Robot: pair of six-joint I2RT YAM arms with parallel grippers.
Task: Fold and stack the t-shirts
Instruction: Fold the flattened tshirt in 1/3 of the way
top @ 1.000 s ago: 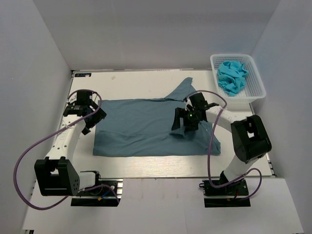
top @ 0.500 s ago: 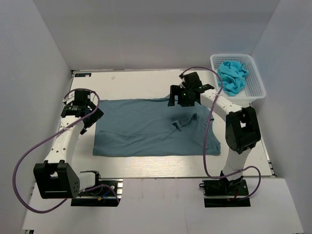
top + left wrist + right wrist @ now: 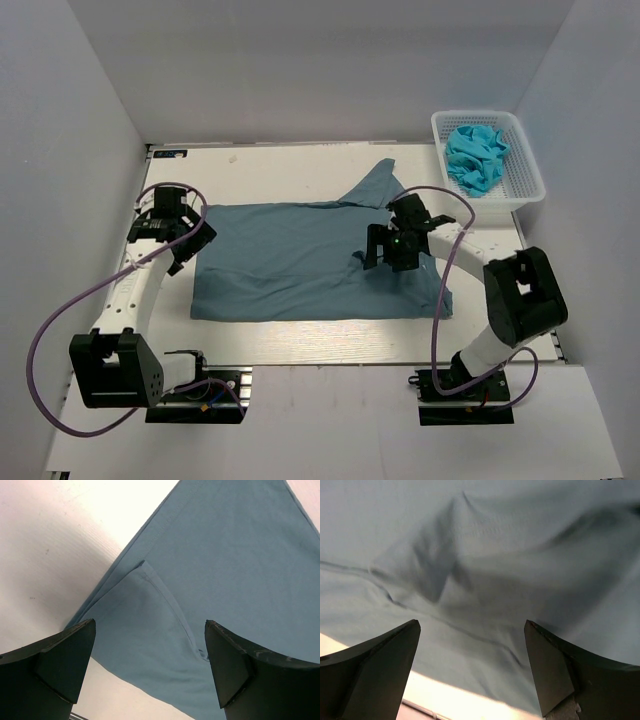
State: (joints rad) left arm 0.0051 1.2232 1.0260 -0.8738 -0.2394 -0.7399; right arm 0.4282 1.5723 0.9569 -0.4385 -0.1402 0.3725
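The t-shirt (image 3: 290, 265) lies spread on the tabletop (image 3: 270, 165) in the middle of the frame, 1 sleeve pointing to the upper right. Your left fingers (image 3: 55, 665) stand wide apart over its left edge. Your right fingers (image 3: 370, 670) stand wide apart over its rumpled right part, and both hold nothing.
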